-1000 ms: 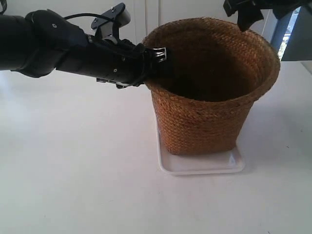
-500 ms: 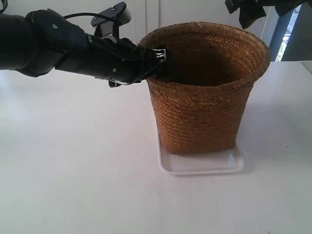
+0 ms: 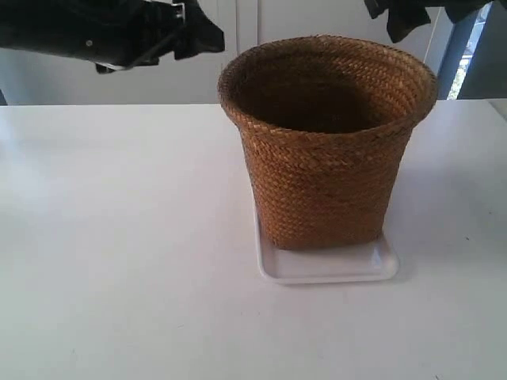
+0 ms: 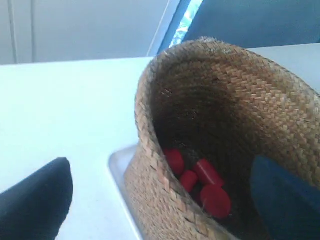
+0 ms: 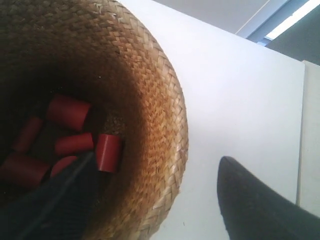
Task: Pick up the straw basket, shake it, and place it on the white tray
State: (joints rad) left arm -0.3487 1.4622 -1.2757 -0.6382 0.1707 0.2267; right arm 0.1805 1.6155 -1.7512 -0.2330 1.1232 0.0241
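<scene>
Straw basket (image 3: 326, 158): sitting upright on the white tray (image 3: 380, 265), base within the tray's rim. In the exterior view, bare tray is showing only at the base's 6, 3 and 9 o'clock.
Load: red cylinders (image 5: 67, 111) are lying loose on the basket floor. I am judging these to be what the shake is for.
Left fingers (image 4: 35, 205): standing wide and carrying nothing, one outside the braided rim and the other over the inner wall.
Right fingers (image 5: 260, 205): also standing wide and empty, one over the basket's mouth and one over the bare surface (image 5: 225, 90).
Arms: in the exterior view both are hanging above rim height, at roughly 10 and 1 o'clock from the basket, and neither is touching it.
Why: with my fingers spread on either side of the rim, the tray is bearing the weight, not me. Gripping from two sides suits a wide, soft rim.
Stage: I am judging the placing done, with only a clean retreat remaining.
</scene>
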